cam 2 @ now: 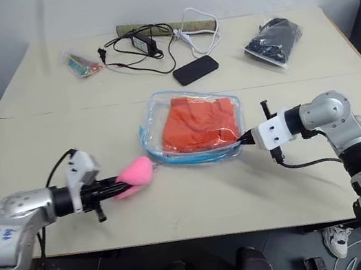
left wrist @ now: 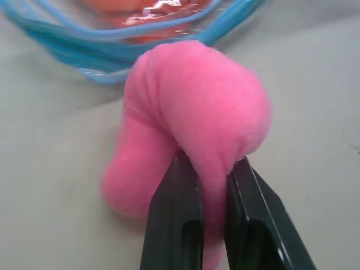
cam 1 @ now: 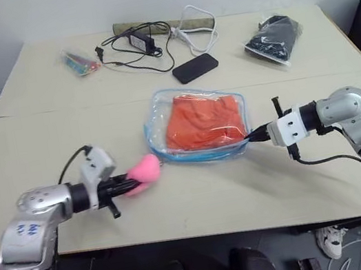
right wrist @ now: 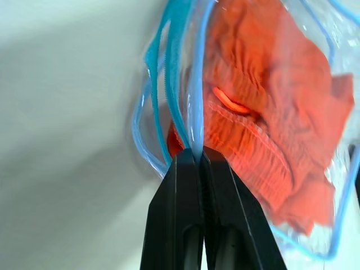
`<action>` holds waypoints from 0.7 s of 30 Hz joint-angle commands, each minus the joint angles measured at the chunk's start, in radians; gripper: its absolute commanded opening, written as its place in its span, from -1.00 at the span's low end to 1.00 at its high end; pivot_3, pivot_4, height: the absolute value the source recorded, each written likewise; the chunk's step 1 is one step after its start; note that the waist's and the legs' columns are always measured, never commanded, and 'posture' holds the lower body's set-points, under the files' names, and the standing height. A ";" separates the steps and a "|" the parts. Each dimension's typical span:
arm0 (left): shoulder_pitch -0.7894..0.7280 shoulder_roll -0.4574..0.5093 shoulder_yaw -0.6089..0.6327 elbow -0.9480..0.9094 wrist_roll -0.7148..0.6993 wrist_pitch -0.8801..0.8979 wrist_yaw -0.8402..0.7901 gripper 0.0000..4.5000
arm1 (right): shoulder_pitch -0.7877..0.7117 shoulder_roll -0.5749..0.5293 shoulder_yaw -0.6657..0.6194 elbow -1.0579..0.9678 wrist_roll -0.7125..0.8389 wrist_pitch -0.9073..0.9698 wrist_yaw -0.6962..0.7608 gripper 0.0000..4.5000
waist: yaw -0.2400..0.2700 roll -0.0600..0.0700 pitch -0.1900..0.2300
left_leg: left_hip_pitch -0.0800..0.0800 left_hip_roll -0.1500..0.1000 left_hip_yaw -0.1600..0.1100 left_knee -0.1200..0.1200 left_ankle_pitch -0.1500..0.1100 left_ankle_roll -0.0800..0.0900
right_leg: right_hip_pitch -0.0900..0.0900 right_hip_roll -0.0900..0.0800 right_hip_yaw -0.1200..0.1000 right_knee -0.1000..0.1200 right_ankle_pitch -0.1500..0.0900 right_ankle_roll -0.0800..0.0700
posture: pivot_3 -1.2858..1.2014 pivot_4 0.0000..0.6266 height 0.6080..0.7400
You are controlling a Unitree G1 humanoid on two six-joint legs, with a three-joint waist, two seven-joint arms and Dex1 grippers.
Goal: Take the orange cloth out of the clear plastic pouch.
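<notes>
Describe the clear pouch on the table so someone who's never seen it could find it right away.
On the tan table, look near the middle, just in front of the black phone. The clear plastic pouch lies flat there, pinched at one edge by the right gripper. Its light blue trim and the orange cloth inside set it apart.

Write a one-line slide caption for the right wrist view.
Right pincer shut on the clear pouch's blue edge, orange cloth inside.

Contents of the dark bag (cam 1: 274,38) and of the small bag of coloured bits (cam 1: 81,61), too small to identify.
</notes>
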 commanded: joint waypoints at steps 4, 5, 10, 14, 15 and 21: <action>0.004 0.067 0.105 0.015 -0.045 -0.001 0.030 -0.86 | -0.007 -0.035 -0.038 0.038 0.030 -0.026 0.018 -0.98 | 0.002 0.000 0.000 | 0.000 0.000 0.000 0.000 0.000 0.000 | 0.000 0.000 0.000 0.000 0.000 0.000 | 0.03 -0.52 1.00; -0.004 0.065 0.095 0.023 -0.046 -0.006 0.038 -0.86 | -0.009 -0.032 -0.039 0.043 0.032 -0.018 0.017 -0.98 | 0.001 0.000 0.000 | 0.000 0.000 0.000 0.000 0.000 0.000 | 0.000 0.000 0.000 0.000 0.000 0.000 | 0.03 -0.52 1.00; -0.011 0.014 0.013 -0.008 -0.072 0.008 0.073 -0.86 | 0.022 -0.023 -0.034 -0.025 0.079 0.154 0.057 -0.79 | 0.001 0.000 0.000 | 0.000 0.000 0.000 0.000 0.000 0.000 | 0.000 0.000 0.000 0.000 0.000 0.000 | 0.03 -0.52 1.00; 0.007 -0.022 0.024 -0.030 -0.134 0.063 0.097 -0.40 | 0.078 -0.055 -0.047 -0.095 0.098 0.254 0.083 -0.26 | 0.003 0.000 0.000 | 0.000 0.000 0.000 0.000 0.000 0.000 | 0.000 0.000 0.000 0.000 0.000 0.000 | 0.03 -0.52 1.00; 0.021 -0.020 0.025 -0.037 -0.134 0.061 0.100 -0.26 | 0.099 -0.063 -0.062 -0.123 0.116 0.295 0.086 -0.11 | 0.003 0.000 0.000 | 0.000 -0.001 0.000 0.000 0.000 0.000 | 0.000 0.000 0.000 0.000 0.000 0.000 | 0.03 -0.52 1.00; 0.029 -0.001 0.080 -0.041 -0.171 0.074 0.121 0.59 | 0.264 -0.127 -0.168 -0.354 0.219 0.540 0.042 0.82 | 0.006 0.000 0.000 | 0.000 0.000 0.000 0.000 0.000 0.000 | 0.000 0.000 0.000 0.000 0.000 0.000 | 0.03 -0.52 1.00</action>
